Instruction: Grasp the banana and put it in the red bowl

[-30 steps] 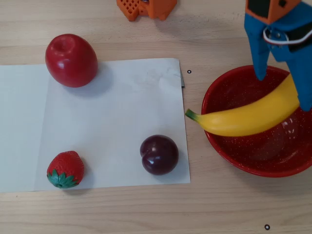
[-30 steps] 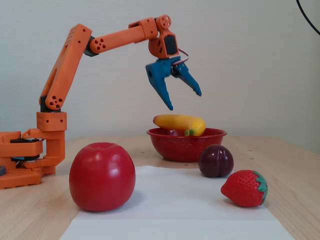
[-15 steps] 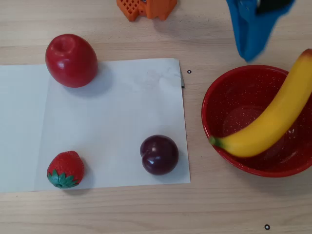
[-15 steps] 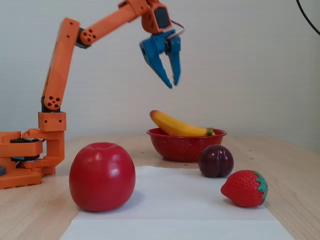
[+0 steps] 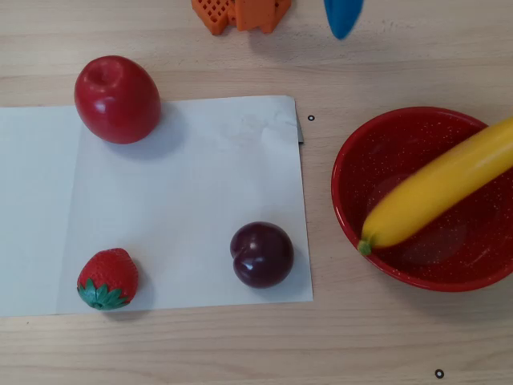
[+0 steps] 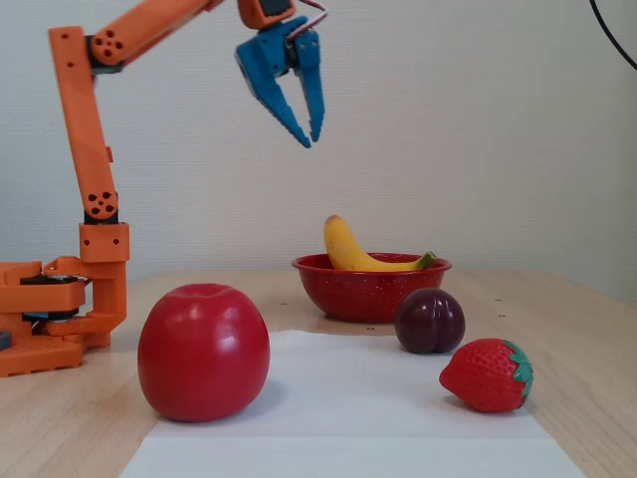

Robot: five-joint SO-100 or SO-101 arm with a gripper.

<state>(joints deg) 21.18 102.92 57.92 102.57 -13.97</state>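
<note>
The banana (image 5: 437,195) lies across the red bowl (image 5: 353,152), stem over the rim.

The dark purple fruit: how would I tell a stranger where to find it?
In the overhead view, find the white paper sheet on the wooden table. Near its lower right corner sits a round, glossy dark purple plum. Unlike the red strawberry and red apple, it is nearly black.

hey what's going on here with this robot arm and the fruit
The orange arm holds nothing: its blue gripper hangs high in the air, empty, jaws nearly closed. The banana lies in the red bowl, one end sticking up over the rim. An apple, plum and strawberry sit untouched around the paper sheet.
</note>
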